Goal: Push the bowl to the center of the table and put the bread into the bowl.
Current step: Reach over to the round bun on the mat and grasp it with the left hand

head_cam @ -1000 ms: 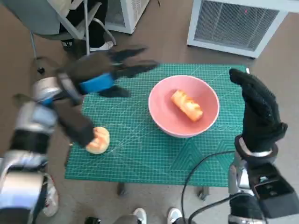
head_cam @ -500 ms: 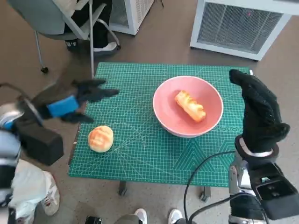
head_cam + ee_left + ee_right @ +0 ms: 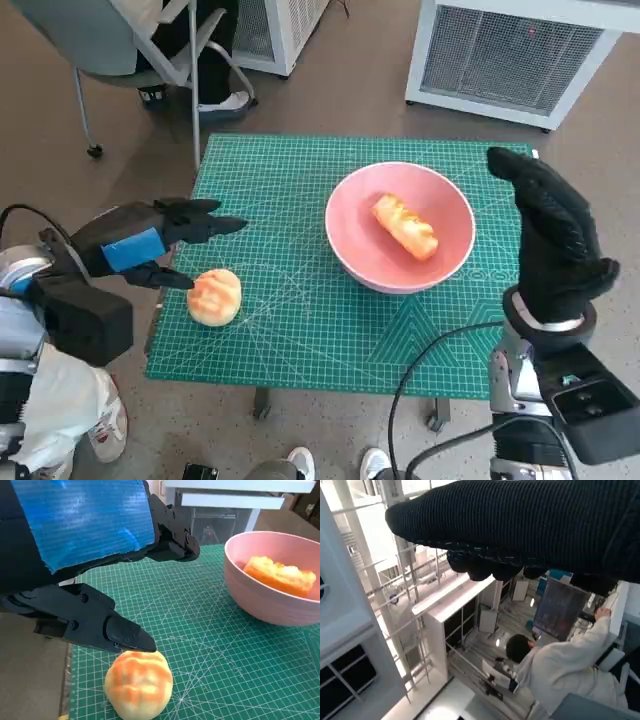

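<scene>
A pink bowl [image 3: 400, 228] sits on the green cutting mat [image 3: 300, 330], right of the middle, with a long glazed bread [image 3: 404, 226] inside it. A round bun [image 3: 214, 296] lies on the mat near its left edge. My left hand [image 3: 150, 243] hovers at the mat's left edge just over the bun, fingers spread and holding nothing; in the left wrist view one fingertip [image 3: 137, 640] nearly touches the bun [image 3: 138, 683], with the bowl [image 3: 270, 577] beyond. My gloved right hand [image 3: 552, 235] stands upright beside the bowl's right side, holding nothing.
A chair [image 3: 150, 45] and a person's feet stand beyond the table's far left corner. White appliances [image 3: 515, 55] sit on the floor behind. A black cable [image 3: 430, 370] crosses the mat's near right edge. The right wrist view shows a person [image 3: 560, 665] in white.
My left hand swung from above the mat's far left back down to its left edge, and now hovers by the bun. The right hand and bowl stayed put.
</scene>
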`<state>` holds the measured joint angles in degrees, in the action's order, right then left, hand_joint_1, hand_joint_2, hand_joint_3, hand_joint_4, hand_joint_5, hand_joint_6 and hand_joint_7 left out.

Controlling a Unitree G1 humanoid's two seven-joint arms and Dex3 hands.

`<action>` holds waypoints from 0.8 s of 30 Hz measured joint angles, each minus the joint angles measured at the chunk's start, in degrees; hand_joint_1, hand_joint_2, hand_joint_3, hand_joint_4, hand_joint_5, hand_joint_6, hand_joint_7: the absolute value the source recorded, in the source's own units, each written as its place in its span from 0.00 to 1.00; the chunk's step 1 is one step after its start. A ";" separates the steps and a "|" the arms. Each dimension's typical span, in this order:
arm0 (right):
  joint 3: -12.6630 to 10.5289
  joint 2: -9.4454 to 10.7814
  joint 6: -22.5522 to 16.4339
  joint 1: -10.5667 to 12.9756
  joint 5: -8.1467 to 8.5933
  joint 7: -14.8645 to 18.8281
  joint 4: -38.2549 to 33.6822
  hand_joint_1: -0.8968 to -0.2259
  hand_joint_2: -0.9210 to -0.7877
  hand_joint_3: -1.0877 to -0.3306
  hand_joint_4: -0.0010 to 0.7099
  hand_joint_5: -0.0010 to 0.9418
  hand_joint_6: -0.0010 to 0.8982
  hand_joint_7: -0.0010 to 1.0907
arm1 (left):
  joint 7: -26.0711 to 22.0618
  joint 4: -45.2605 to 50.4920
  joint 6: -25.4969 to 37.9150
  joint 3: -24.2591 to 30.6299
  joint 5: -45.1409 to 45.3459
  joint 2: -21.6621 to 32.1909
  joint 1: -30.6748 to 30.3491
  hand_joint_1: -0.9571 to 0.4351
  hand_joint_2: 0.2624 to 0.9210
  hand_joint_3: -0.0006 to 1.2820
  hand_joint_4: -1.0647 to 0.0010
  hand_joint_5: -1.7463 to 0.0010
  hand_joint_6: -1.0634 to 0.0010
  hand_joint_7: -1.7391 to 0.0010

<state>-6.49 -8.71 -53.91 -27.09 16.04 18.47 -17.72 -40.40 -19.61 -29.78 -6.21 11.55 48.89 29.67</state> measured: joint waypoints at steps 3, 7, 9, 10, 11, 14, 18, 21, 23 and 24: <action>0.02 0.00 0.22 0.00 0.09 0.23 0.05 0.73 0.00 0.72 0.63 0.00 0.19 0.61 | -0.02 1.01 1.90 -0.81 1.32 -0.27 -0.50 0.58 0.94 0.00 0.74 1.00 0.63 1.00; 0.00 -0.01 0.59 0.01 0.16 0.33 0.28 0.73 0.00 0.72 0.63 0.00 0.18 0.61 | -1.23 1.20 5.51 -2.50 2.59 -0.99 -0.67 0.59 0.94 0.00 0.75 1.00 0.65 1.00; -0.01 -0.01 0.71 0.01 0.16 0.34 0.49 0.73 0.00 0.72 0.63 0.00 0.18 0.61 | -2.16 1.20 7.49 -3.41 3.35 -1.47 -0.67 0.60 0.94 0.00 0.76 1.00 0.65 1.00; -0.03 -0.03 0.76 0.02 0.16 0.34 0.61 0.73 0.00 0.72 0.63 0.00 0.18 0.61 | -2.61 1.16 8.33 -3.98 3.67 -1.70 -0.66 0.60 0.94 0.00 0.76 1.00 0.65 1.00; -0.04 -0.04 0.85 0.03 0.16 0.34 0.72 0.73 0.00 0.73 0.63 0.00 0.18 0.61 | -2.97 1.11 9.00 -4.43 3.94 -1.89 -0.65 0.61 0.94 0.00 0.77 1.00 0.66 1.00; -0.10 -0.08 1.02 0.11 0.16 0.34 1.08 0.73 0.00 0.73 0.63 0.00 0.18 0.61 | -4.21 0.64 11.13 -5.92 4.69 -2.58 -0.57 0.62 0.94 0.00 0.77 1.00 0.66 1.00; -0.33 -0.15 1.06 0.22 0.15 0.34 1.31 0.73 0.00 0.73 0.63 0.00 0.18 0.61 | -5.86 -0.07 14.55 -7.93 6.60 -3.30 -0.06 0.63 0.94 0.00 0.78 1.00 0.68 1.00; -0.44 -0.19 1.11 0.30 0.14 0.34 1.40 0.73 0.00 0.73 0.63 0.00 0.18 0.61 | -7.28 -0.53 17.73 -9.54 8.61 -3.73 0.46 0.63 0.94 0.00 0.79 1.00 0.68 1.00; -0.53 -0.20 1.23 0.35 0.13 0.34 1.54 0.73 0.00 0.73 0.63 0.00 0.18 0.61 | -8.28 -0.74 19.92 -10.95 10.42 -4.09 0.86 0.64 0.95 0.00 0.80 1.00 0.69 1.00; -0.56 -0.20 1.27 0.39 0.12 0.34 1.58 0.73 0.00 0.73 0.63 0.00 0.18 0.61 | -8.69 -0.83 20.77 -11.54 11.14 -4.23 1.00 0.64 0.95 0.00 0.81 1.00 0.69 1.00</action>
<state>-7.05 -8.91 -52.64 -26.70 16.16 18.81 -16.13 -49.09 -20.44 -9.01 -17.75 22.69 44.66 30.67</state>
